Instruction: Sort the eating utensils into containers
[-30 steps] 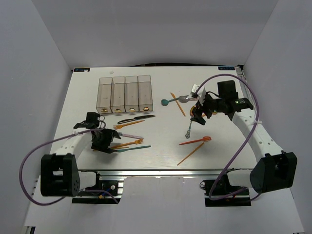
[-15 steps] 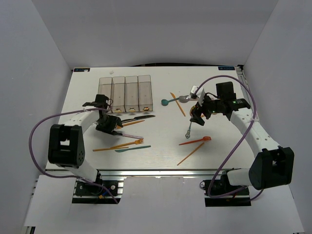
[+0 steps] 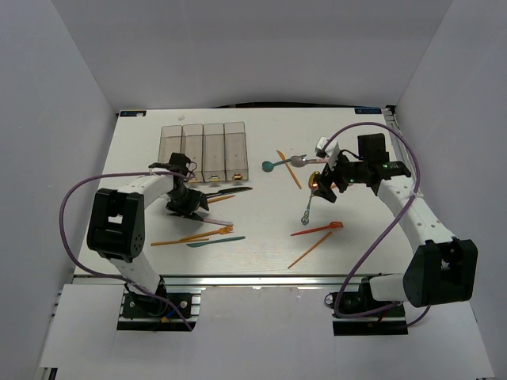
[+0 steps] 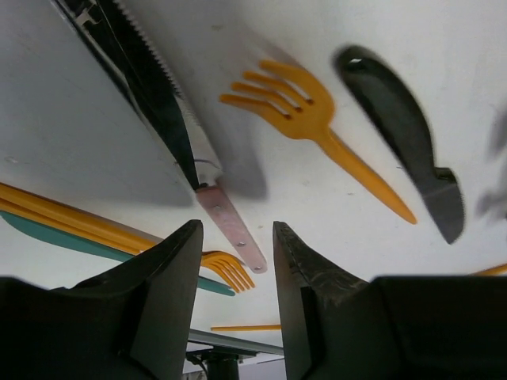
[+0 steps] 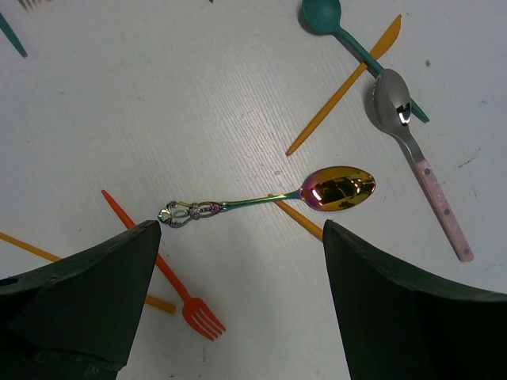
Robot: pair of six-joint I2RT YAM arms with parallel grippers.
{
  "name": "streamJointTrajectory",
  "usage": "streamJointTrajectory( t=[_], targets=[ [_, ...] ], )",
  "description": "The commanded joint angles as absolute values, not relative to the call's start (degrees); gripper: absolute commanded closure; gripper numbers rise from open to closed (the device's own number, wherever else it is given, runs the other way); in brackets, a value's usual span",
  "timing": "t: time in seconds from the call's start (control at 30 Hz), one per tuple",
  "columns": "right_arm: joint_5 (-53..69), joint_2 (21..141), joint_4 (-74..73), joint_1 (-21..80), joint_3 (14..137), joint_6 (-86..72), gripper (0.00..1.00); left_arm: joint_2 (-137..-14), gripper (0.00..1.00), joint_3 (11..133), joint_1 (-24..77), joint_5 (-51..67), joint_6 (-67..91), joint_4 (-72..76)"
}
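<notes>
Four joined clear bins point(image 3: 204, 150) stand at the back left. My left gripper point(image 3: 186, 204) is open, low over the table just in front of them. In the left wrist view its jaws point(image 4: 235, 227) frame the pink handle of a serrated knife point(image 4: 232, 228); I cannot tell if they touch it. An orange fork point(image 4: 295, 108) and a black knife point(image 4: 398, 131) lie beyond. My right gripper point(image 3: 323, 188) is open and empty above an iridescent metal spoon point(image 5: 341, 188), its jaws point(image 5: 242, 229) wide apart. A red fork point(image 5: 188, 307) lies near it.
A teal spoon point(image 5: 321, 14), an orange knife point(image 5: 348, 79) and a pink-handled metal spoon point(image 5: 412, 150) lie at the back right. Orange forks point(image 3: 202, 235) and a teal utensil point(image 3: 215, 241) lie front left. An orange stick point(image 3: 309, 249) lies near the front edge.
My left arm has swung from the front left up towards the bins and now hovers over the pink-handled knife. My right gripper has shifted only slightly.
</notes>
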State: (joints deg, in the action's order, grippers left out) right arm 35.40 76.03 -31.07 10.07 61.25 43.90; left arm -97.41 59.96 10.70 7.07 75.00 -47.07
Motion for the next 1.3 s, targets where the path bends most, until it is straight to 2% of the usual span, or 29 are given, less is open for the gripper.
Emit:
streamJointTrajectory(
  t=[0.0, 0.33, 0.5, 0.53, 0.67, 1.07, 1.17, 1.27],
  targets=[
    [37.09, 76.20, -29.09, 9.58, 61.52, 43.42, 0.11, -97.64, 0.49, 57.58, 11.34, 6.51, 75.59, -47.72],
    [37.09, 76.47, -29.18, 9.49, 61.52, 43.33, 0.11, -104.67, 0.55, 58.88, 11.87, 4.57, 74.62, -46.49],
    [37.00, 76.20, -29.18, 9.14, 61.08, 43.50, 0.11, -105.47, 0.74, 59.68, 11.87, 3.78, 74.53, -46.14],
    [37.09, 76.03, -29.18, 9.05, 60.91, 43.42, 0.11, -105.38, 0.83, 59.68, 11.87, 3.52, 74.53, -46.14],
    [37.09, 75.85, -29.53, 8.96, 60.82, 43.77, 0.11, -102.85, 1.00, 60.46, 11.60, 2.20, 74.18, -46.23],
    [38.06, 76.38, -29.62, 8.61, 61.08, 44.12, 0.11, -85.26, 1.00, 64.95, 11.51, -4.56, 70.76, -55.01],
    [38.23, 76.73, -29.45, 8.61, 61.08, 44.21, 0.11, -82.71, 1.00, 67.67, 11.34, -8.51, 65.49, -55.90],
    [38.58, 76.99, -29.53, 8.61, 61.26, 44.30, 0.11, -84.36, 1.00, 73.46, 10.29, -12.47, 53.82, -54.50]
  ],
)
